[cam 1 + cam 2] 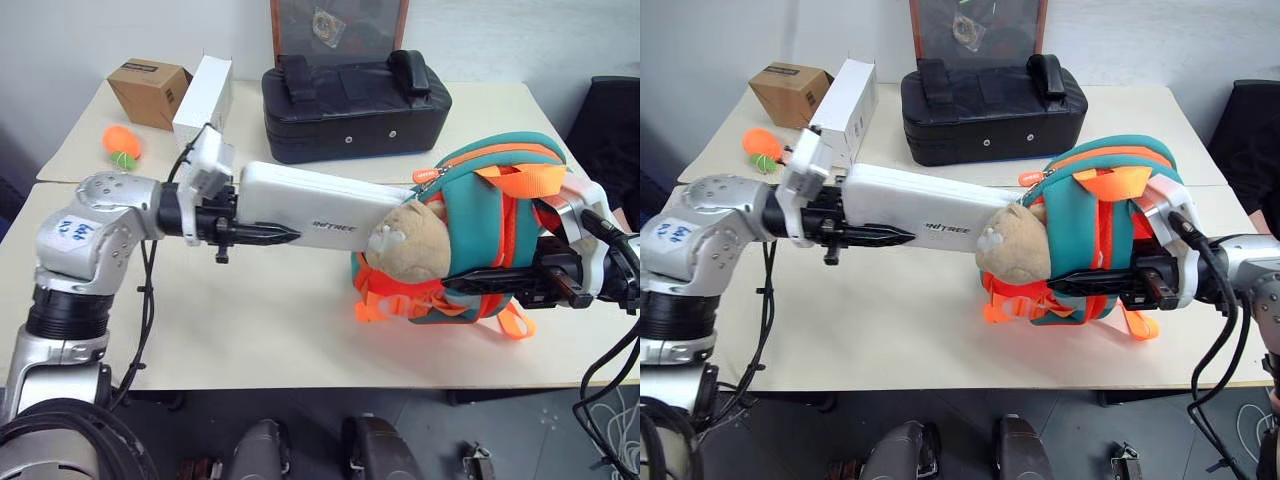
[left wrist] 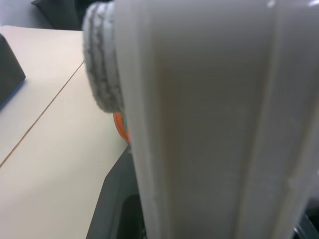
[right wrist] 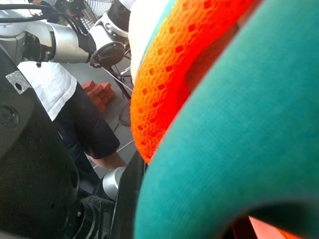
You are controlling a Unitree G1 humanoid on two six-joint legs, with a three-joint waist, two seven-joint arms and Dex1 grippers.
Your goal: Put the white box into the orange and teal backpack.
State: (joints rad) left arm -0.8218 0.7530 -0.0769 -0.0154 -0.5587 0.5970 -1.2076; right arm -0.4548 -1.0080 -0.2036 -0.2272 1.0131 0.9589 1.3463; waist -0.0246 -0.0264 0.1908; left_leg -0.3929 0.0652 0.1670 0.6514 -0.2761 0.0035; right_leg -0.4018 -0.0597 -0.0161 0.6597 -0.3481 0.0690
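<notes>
White box [image 1: 325, 210]: held level above the desk's [image 1: 250, 320] middle, its far end at the backpack's mouth, apparently just inside.
Left gripper [image 1: 262, 235]: fingers clamped on the box's near end.
Orange and teal backpack [image 1: 490, 230]: lifted near the desk's right edge, plush toy [image 1: 415, 240] hanging in front.
Right gripper [image 1: 500, 278]: pinched tight on the backpack.
Black case [image 1: 355, 105]: at the far edge.

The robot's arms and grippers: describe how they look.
Both arms are silver-grey metal with black joint rings. The left arm bears a label with blue writing and a white block at the wrist; black cables hang beside it. Each gripper has slim black fingers. Black cables loop from the right arm.
</notes>
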